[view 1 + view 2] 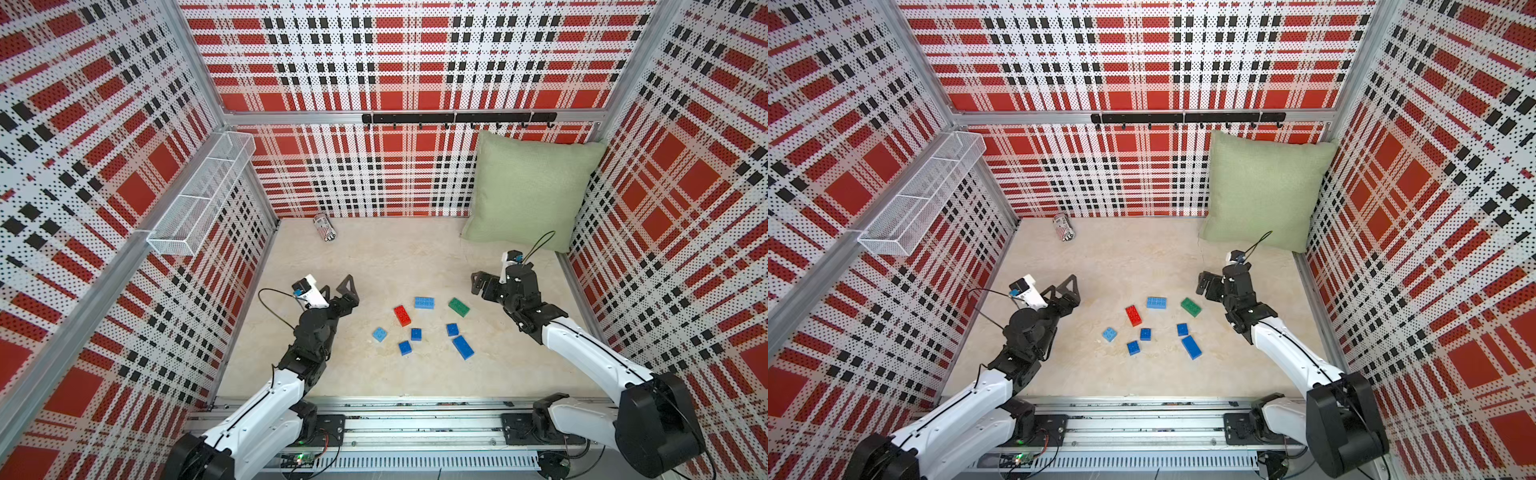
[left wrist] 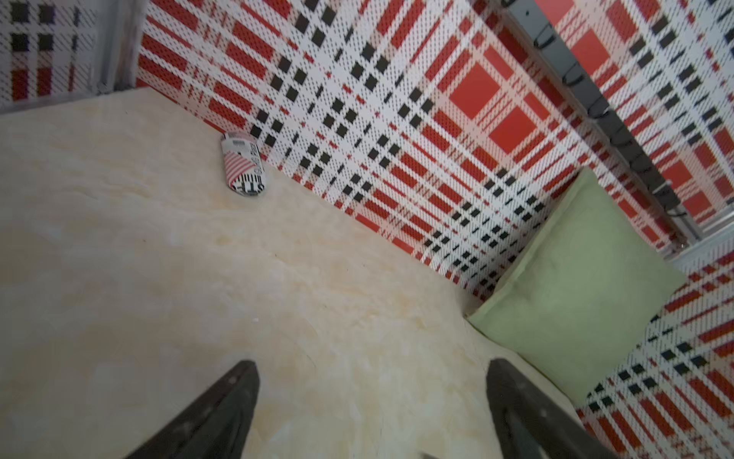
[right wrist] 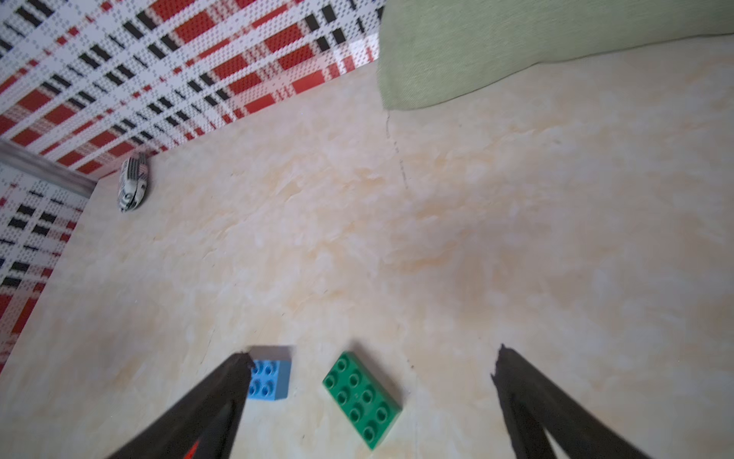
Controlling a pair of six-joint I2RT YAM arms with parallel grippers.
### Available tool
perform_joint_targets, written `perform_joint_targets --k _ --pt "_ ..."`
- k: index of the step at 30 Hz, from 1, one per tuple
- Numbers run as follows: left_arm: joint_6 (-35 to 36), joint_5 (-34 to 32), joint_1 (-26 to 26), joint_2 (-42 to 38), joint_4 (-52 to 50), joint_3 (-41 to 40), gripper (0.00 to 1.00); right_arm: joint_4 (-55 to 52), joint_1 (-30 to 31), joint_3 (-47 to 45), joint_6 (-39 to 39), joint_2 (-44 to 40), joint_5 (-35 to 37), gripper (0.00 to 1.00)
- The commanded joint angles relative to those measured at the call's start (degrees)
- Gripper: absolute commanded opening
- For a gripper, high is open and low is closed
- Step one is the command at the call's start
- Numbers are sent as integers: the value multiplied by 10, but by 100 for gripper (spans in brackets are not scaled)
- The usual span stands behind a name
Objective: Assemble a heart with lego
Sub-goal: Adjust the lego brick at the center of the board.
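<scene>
The lego lies loose on the beige floor in both top views: a red brick (image 1: 402, 315), a long light-blue brick (image 1: 424, 302), a green brick (image 1: 458, 307), a long blue brick (image 1: 463, 347) and several small blue bricks such as one (image 1: 379, 334). No heart is in view. My left gripper (image 1: 349, 292) hovers left of the bricks, open and empty (image 2: 371, 363). My right gripper (image 1: 478, 284) is open just right of the green brick (image 3: 361, 399), which lies between its fingers' lines, apart from both. One finger partly hides the light-blue brick (image 3: 270, 379).
A striped can (image 1: 324, 227) lies by the back wall. A green pillow (image 1: 528, 191) leans in the back right corner, close behind my right arm. A wire basket (image 1: 199, 195) hangs on the left wall and a black hook rail (image 1: 457, 118) on the back wall.
</scene>
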Motion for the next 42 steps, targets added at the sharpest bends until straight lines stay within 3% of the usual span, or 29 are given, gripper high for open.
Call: perform_joint_targets --k 1,8,13,19,31,42 --pt "-19 -24 -54 10 -159 22 91 -61 47 10 8 14 1 100" --pt "-166 -5 -198 37 -197 -10 87 -81 152 21 42 37 23 100" --pt "-238 5 -242 86 -146 -26 86 -63 180 13 64 51 26 100" --pt "-253 46 -225 157 -46 -42 84 -50 182 3 70 48 35 100" --pt "-182 42 -179 254 -41 20 79 -67 182 -5 59 21 53 100" --pt "-113 102 -143 308 -33 72 77 -79 182 -9 48 13 56 100"
